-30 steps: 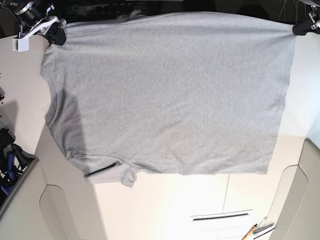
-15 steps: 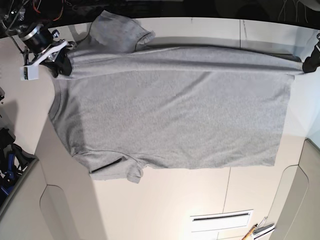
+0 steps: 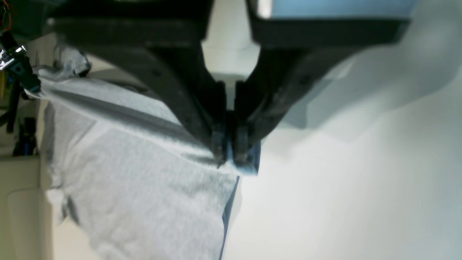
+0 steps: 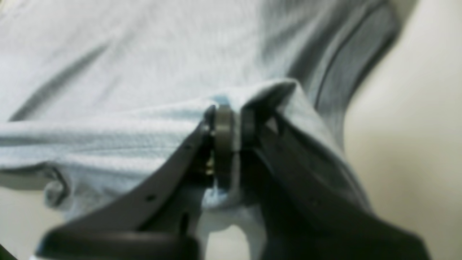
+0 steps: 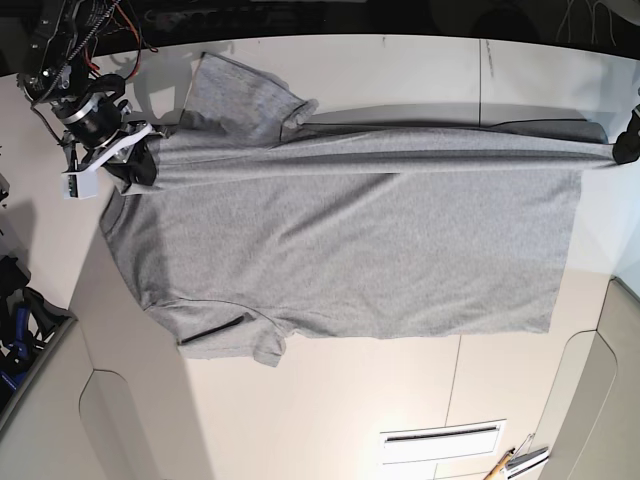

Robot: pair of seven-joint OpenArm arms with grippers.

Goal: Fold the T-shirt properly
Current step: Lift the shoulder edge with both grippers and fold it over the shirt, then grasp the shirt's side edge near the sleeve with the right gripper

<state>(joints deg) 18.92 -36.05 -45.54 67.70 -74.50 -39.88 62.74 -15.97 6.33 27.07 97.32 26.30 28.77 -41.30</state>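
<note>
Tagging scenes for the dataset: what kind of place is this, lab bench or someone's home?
Most likely a robotics lab bench, not a home: a pale bare worktable, exposed wiring on the arm behind the right gripper, and one grey T-shirt stretched between that and the left gripper.

The T-shirt lies spread on the white table.

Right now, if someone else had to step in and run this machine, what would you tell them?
Left gripper: fingers shut on the T-shirt at its hem corner.
Right gripper: fingers shut on the shirt's shoulder edge near the collar.
The shirt lies spread on the table, its far long edge stretched taut between both grippers; one sleeve sticks out beyond that edge.
Done: both ends gripped.
Left: bring that edge across, release, finish folding.
</note>
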